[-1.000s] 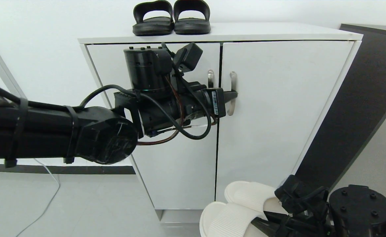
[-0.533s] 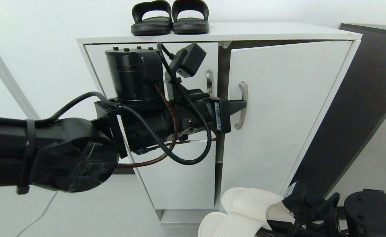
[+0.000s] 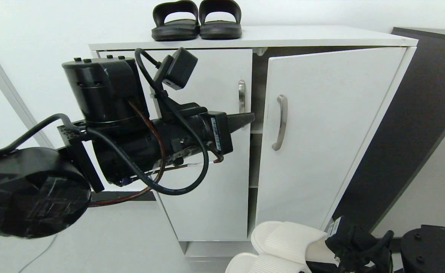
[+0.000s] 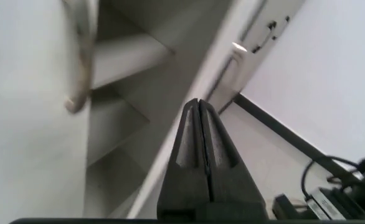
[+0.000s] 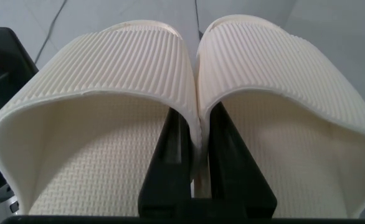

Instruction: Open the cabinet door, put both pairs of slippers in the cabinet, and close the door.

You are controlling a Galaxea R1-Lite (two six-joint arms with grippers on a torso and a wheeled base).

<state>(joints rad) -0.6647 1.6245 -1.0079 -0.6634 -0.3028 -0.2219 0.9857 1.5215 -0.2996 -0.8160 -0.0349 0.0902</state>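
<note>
A white cabinet [image 3: 321, 36] has its right door [image 3: 332, 132] ajar, leaving a dark gap with shelves [image 4: 126, 56] inside. My left gripper [image 3: 250, 118] is shut with nothing in it, level with the gap and just left of the right door's handle [image 3: 281, 121], apart from it. A pair of black slippers [image 3: 197, 21] rests on the cabinet top. Low in front of the cabinet, my right gripper [image 5: 198, 124] is shut on the touching inner walls of a pair of white slippers [image 3: 283, 242], one finger inside each.
The left door [image 3: 207, 76] is closed, its handle [image 3: 241, 96] beside the gap. A dark wall panel [image 3: 415, 113] runs right of the cabinet. A thin cable [image 3: 40, 254] lies on the pale floor at the left.
The right door went from closed to ajar. My left gripper then came off its handle and drew back to the left. The white slippers shifted a little.
</note>
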